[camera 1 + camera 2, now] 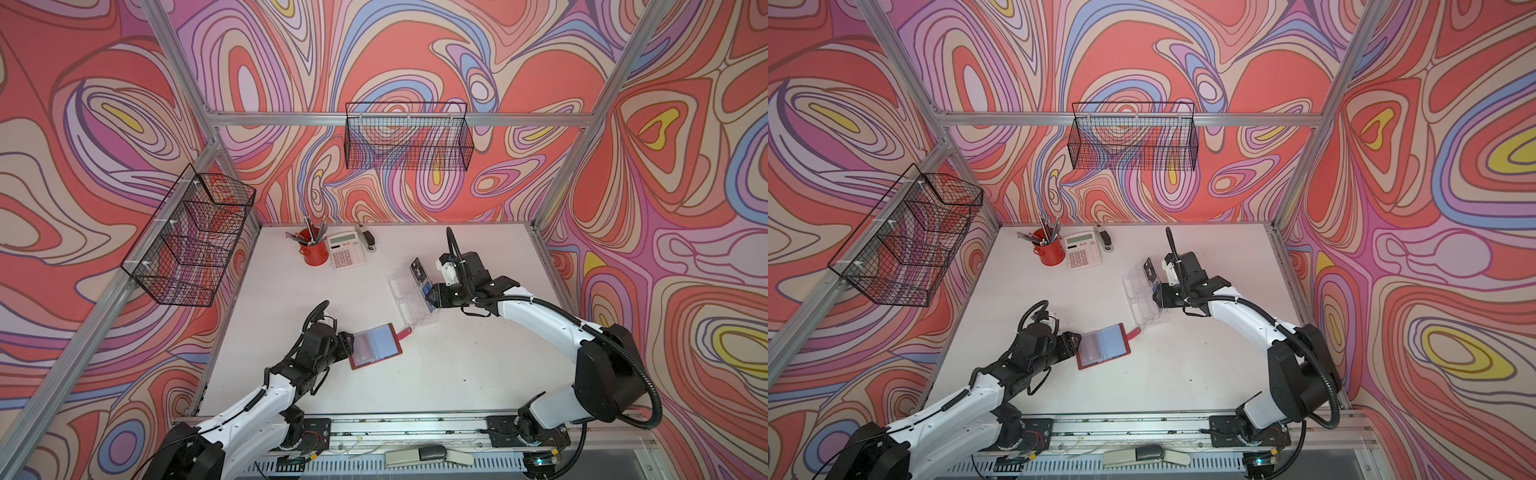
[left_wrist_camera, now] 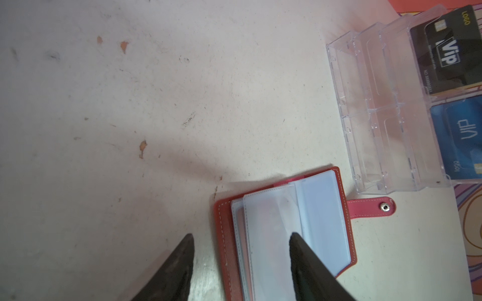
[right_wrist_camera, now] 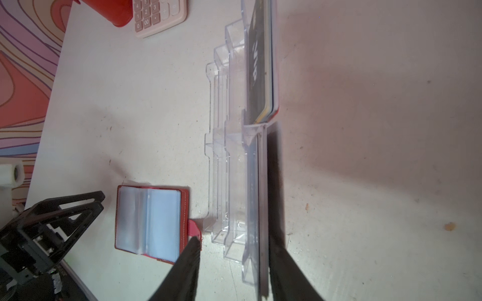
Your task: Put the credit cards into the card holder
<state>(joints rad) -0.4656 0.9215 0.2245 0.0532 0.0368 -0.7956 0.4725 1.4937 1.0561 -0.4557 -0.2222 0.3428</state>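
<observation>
The red card holder (image 1: 376,345) (image 1: 1105,345) lies open on the table, its clear sleeves facing up and its snap strap (image 2: 371,207) pointing toward the clear acrylic stand (image 1: 405,301) (image 2: 378,104). My left gripper (image 1: 347,338) (image 2: 242,234) is open at the holder's left edge, one finger over the sleeves and one over bare table. The credit cards stand in the stand's back tier: black VIP ones (image 1: 417,269) (image 2: 448,54) and blue ones (image 2: 464,140) (image 3: 262,195). My right gripper (image 1: 432,297) (image 3: 234,241) is open and straddles the blue cards and the tier's wall.
A red pen cup (image 1: 313,251), a beige calculator (image 1: 345,249) and a stapler (image 1: 365,239) stand at the table's back. Wire baskets hang on the back wall (image 1: 409,137) and the left wall (image 1: 191,241). A pedal (image 1: 428,455) lies on the front rail.
</observation>
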